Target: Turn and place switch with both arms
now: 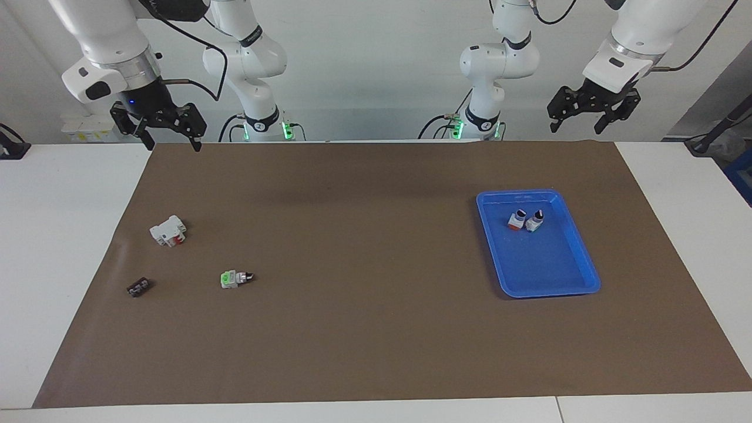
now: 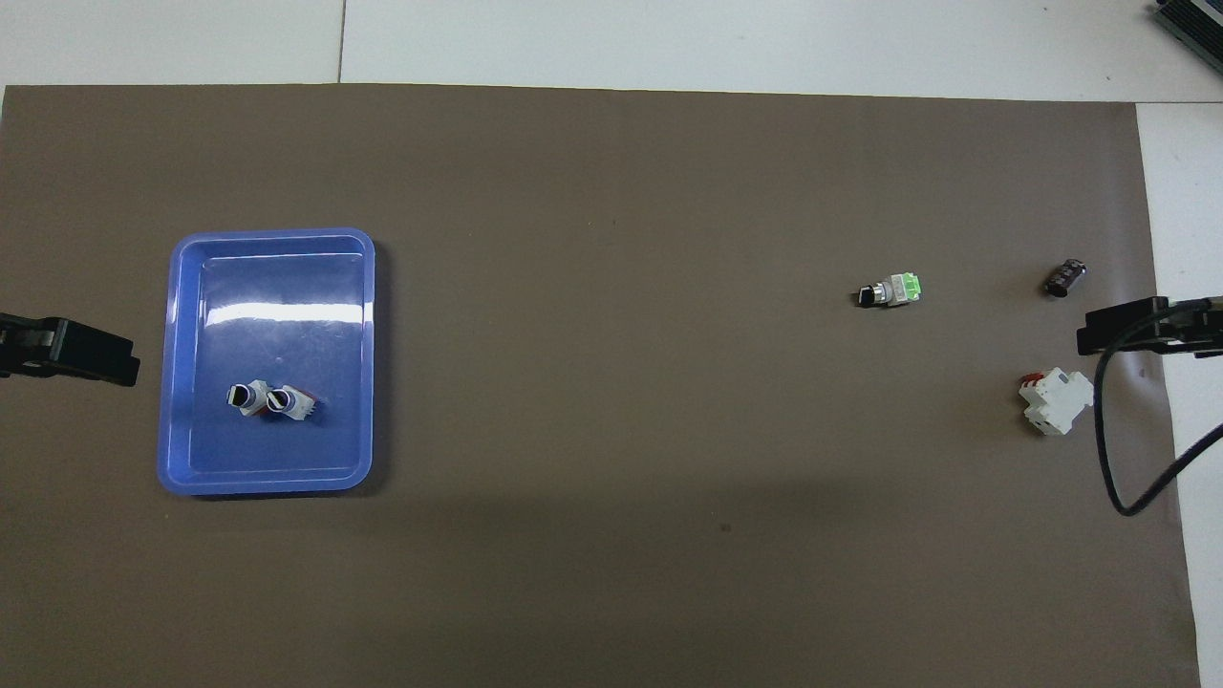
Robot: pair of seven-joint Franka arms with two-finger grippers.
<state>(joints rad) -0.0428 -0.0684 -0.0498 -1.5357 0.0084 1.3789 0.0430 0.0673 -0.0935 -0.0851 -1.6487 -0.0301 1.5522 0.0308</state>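
Observation:
The switch (image 1: 235,278) (image 2: 890,290) lies on its side on the brown mat (image 1: 376,329), toward the right arm's end of the table. Its green block end faces that end and its black knob tip faces the blue tray (image 1: 587,276) (image 2: 172,382). My right gripper (image 1: 171,141) hangs open and empty, high over the middle of the mat's edge at its own end, well apart from the switch. My left gripper (image 1: 578,124) also hangs open and empty, high over the middle of the mat's edge at the left arm's end. Both arms wait.
Two similar switches (image 1: 517,219) (image 1: 535,220) stand together in the tray, in the part nearer to the robots. A white-and-red block (image 1: 168,230) (image 2: 1056,401) lies nearer to the robots than the switch. A small black part (image 1: 138,287) (image 2: 1065,277) lies by the mat's edge.

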